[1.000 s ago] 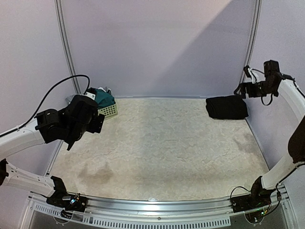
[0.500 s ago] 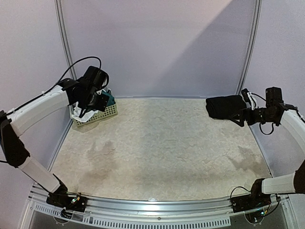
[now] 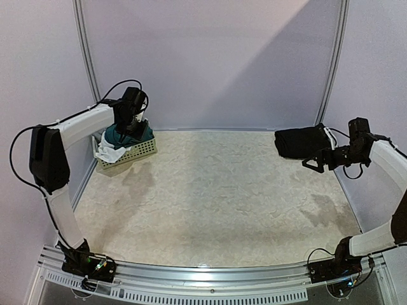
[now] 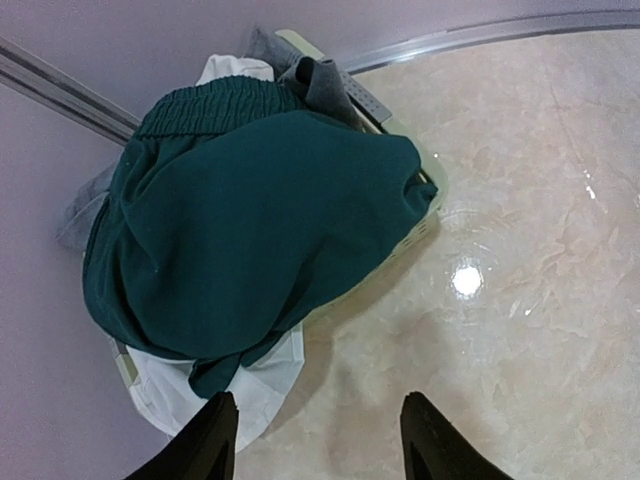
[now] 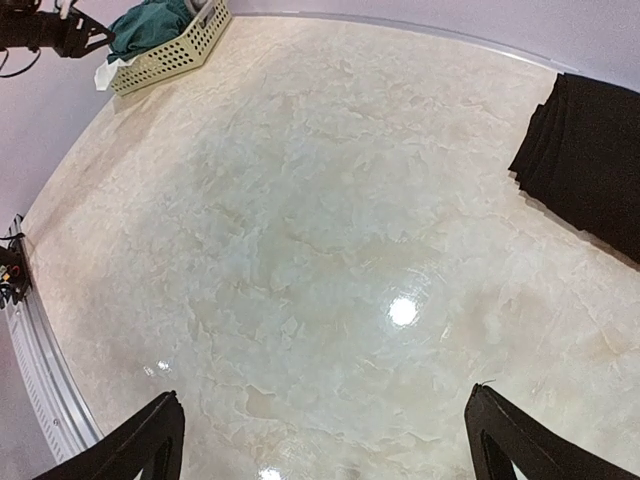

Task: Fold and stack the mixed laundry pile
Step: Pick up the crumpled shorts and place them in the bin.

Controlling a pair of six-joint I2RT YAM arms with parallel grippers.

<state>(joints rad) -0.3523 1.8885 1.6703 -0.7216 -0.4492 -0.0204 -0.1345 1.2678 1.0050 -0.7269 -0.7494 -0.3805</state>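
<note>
The mixed laundry pile fills a basket at the far left corner. Dark teal-green shorts [image 3: 131, 134] [image 4: 250, 230] lie on top. A white cloth [image 3: 109, 154] [image 4: 215, 390] hangs over the basket's side, and a grey garment [image 4: 322, 80] pokes out behind. My left gripper [image 3: 130, 124] [image 4: 318, 400] hovers over the pile, open and holding nothing. Folded black trousers [image 3: 302, 143] [image 5: 590, 165] lie at the far right. My right gripper [image 3: 311, 164] [image 5: 325, 392] hangs just in front of them, wide open and holding nothing.
The pale perforated basket [image 3: 144, 150] [image 4: 428, 212] [image 5: 170, 55] sits against the left wall rail. Marbled tabletop [image 3: 216, 197] spreads between basket and trousers. Walls stand close at the back and both sides, and a metal rail [image 3: 210, 273] edges the near side.
My left arm came down at the far corner over the basket, and its jaws narrowed. My right arm came down from the right wall to beside the black trousers.
</note>
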